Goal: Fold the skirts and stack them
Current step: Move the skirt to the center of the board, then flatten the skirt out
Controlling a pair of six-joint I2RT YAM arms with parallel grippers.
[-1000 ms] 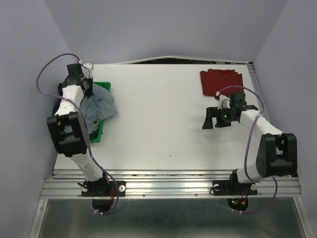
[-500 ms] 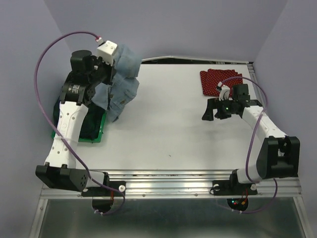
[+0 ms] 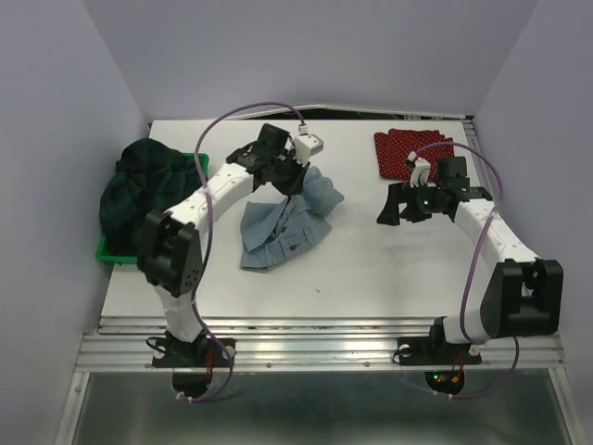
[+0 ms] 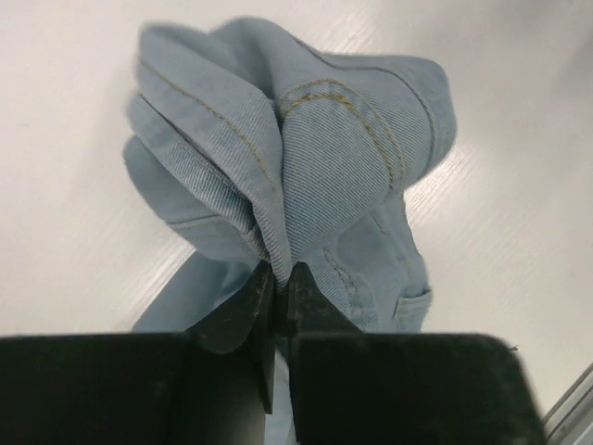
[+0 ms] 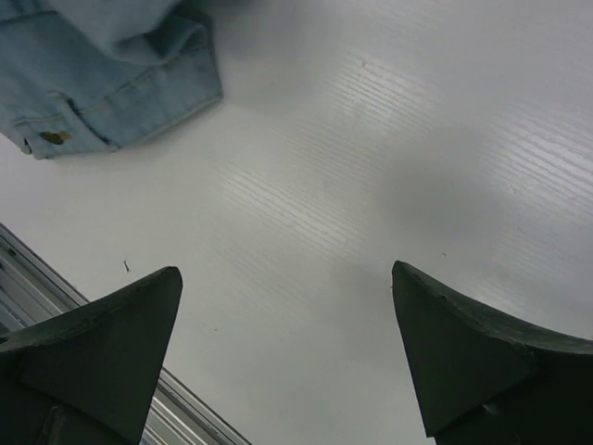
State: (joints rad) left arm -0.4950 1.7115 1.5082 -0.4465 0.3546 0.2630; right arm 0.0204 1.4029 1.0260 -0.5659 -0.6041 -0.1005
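Observation:
The light blue-grey denim skirt [image 3: 283, 221] lies crumpled on the table's middle left. My left gripper [image 3: 298, 176] is shut on a bunched fold of it [image 4: 278, 185], which hangs just above the table. The red dotted skirt [image 3: 400, 148] lies folded at the back right. The dark plaid skirt [image 3: 144, 181] is piled in the green bin [image 3: 116, 250] at the left. My right gripper [image 3: 397, 209] is open and empty over bare table, just in front of the red skirt; a denim corner [image 5: 111, 74] shows at the top left of the right wrist view.
The table's metal front rail [image 3: 315, 334] runs along the near edge. Purple walls close in the left, back and right sides. The left arm's cable [image 3: 250, 113] loops above the back of the table.
My left arm has swung from the bin at the left to the table's middle, carrying the denim skirt and lowering it onto the table. The plaid skirt in the bin is now uncovered. The right gripper barely moved.

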